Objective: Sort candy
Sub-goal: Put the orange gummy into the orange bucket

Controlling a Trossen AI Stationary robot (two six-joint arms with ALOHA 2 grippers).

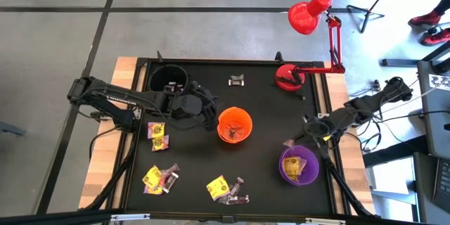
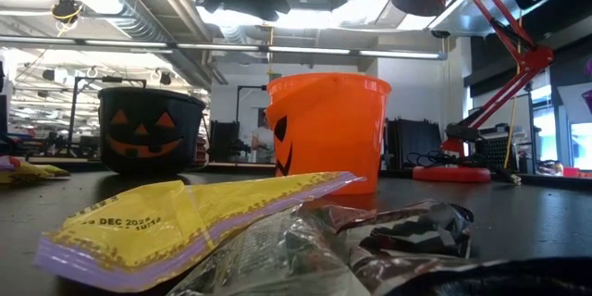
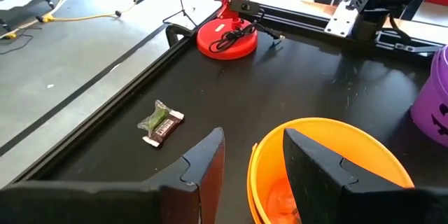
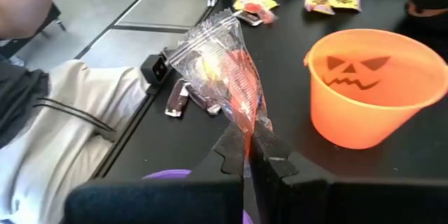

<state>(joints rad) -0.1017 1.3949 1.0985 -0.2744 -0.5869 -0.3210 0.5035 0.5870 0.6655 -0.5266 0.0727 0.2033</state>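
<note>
While the bench (image 1: 232, 119) carried three cups and scattered candy, the sorting step in hand was a drop into a cup. The orange cup (image 1: 235, 125) stood near the middle, the black cup (image 1: 167, 77) at the far left corner, and the purple cup (image 1: 299, 166) at the near right.

The right pincer (image 4: 246, 155) hung over the purple cup's rim, jaws fully closed on a clear crinkled wrapper (image 4: 222, 70) with red and yellow inside. That sweet was clear of the bench and not yet in any cup. The purple cup already held yellow-wrapped pieces.

The left pincer (image 3: 253, 155) hung just above the left rim of the orange cup, jaws partly apart with nothing visible between them. By judgement, it had nothing to deliver and was free for a new pick.

Loose candy remained: yellow packs (image 1: 156, 132) near the left edge, two mixed piles (image 1: 160, 178) (image 1: 228, 190) along the near edge, and one dark bar (image 1: 237, 80) at the far side.

Next move, by judgement: centre the right pincer over the purple cup's mouth, then part the jaws. The light, stiff wrapper could cling to a finger or catch the rim.
</note>
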